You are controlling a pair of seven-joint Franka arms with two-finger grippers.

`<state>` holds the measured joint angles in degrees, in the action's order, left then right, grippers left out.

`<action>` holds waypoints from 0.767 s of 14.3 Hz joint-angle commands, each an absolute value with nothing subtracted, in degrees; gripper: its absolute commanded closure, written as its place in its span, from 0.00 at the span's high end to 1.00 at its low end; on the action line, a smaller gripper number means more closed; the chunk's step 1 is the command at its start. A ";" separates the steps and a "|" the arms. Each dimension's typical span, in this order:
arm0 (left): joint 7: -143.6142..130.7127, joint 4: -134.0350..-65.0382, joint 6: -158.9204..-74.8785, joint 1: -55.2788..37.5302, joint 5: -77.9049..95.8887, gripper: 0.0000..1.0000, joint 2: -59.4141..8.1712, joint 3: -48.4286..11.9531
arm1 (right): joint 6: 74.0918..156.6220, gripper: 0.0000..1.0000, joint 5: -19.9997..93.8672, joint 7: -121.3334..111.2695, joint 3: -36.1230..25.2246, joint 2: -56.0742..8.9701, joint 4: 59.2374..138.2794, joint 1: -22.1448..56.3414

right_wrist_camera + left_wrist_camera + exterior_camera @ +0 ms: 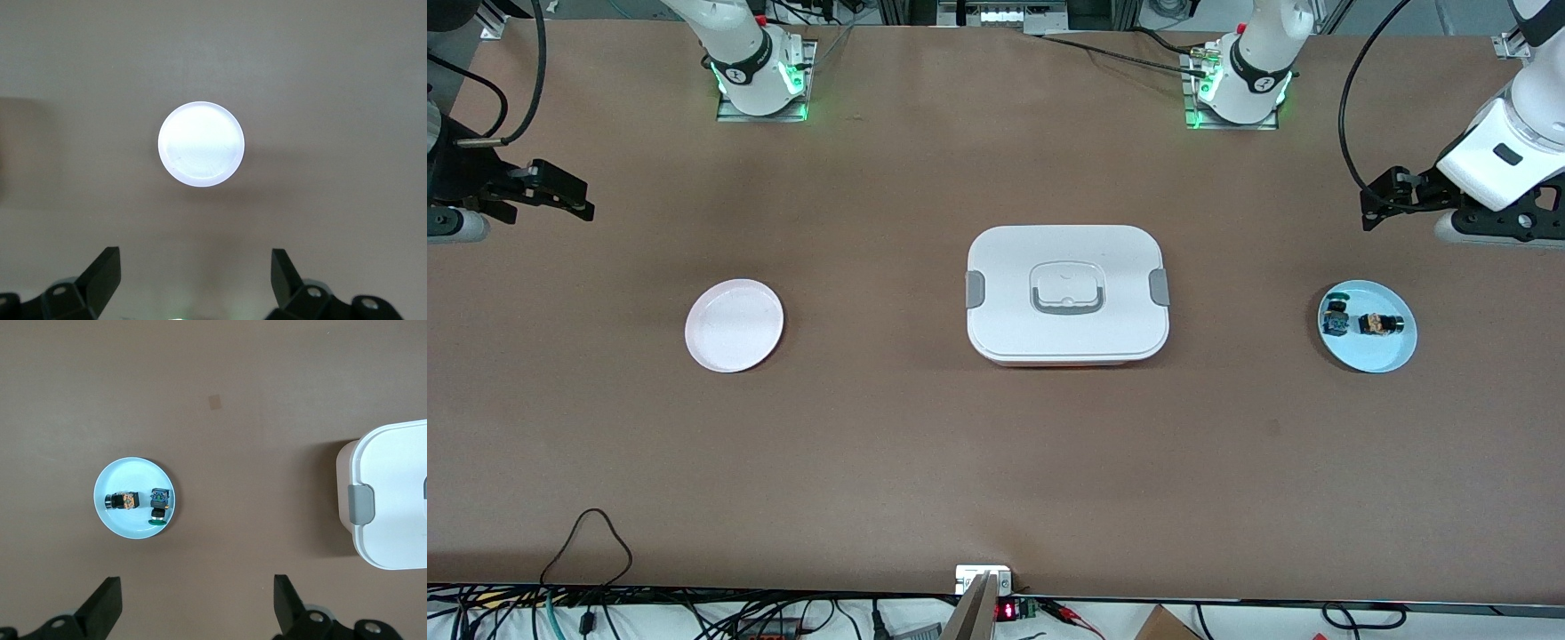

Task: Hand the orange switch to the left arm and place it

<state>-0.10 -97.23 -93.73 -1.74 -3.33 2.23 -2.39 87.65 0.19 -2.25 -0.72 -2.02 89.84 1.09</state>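
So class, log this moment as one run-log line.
orange switch: on blue plate | left tool: open, waiting | right tool: open, waiting | box: between plates

Brown table (996,462), long and matte. At its middle, a white box (1067,342) with grey side latches and a recessed lid handle. Toward the right arm's end, a pale pink plate (734,325), lying well apart from the box. Toward the left arm's end, a light blue plate (1378,356), equally far from the box. Both arm bases bolted along the table's edge farthest from the front camera. Near one plate, a small pale mark (215,402) on the surface.
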 commanded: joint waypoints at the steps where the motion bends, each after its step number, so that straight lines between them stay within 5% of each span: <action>1: -0.61 -96.59 -92.64 -1.93 -2.20 1.00 2.46 -2.29 | 86.48 1.00 -0.09 -2.81 0.09 -1.93 88.86 0.44; 11: -1.05 -96.33 -92.20 -1.93 -2.20 1.00 2.55 -3.52 | 86.48 1.00 -0.09 -2.81 0.00 -1.93 88.86 0.44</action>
<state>-0.29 -97.14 -93.53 -1.86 -3.32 2.27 -3.40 87.65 0.19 -2.26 -0.71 -2.02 89.84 1.09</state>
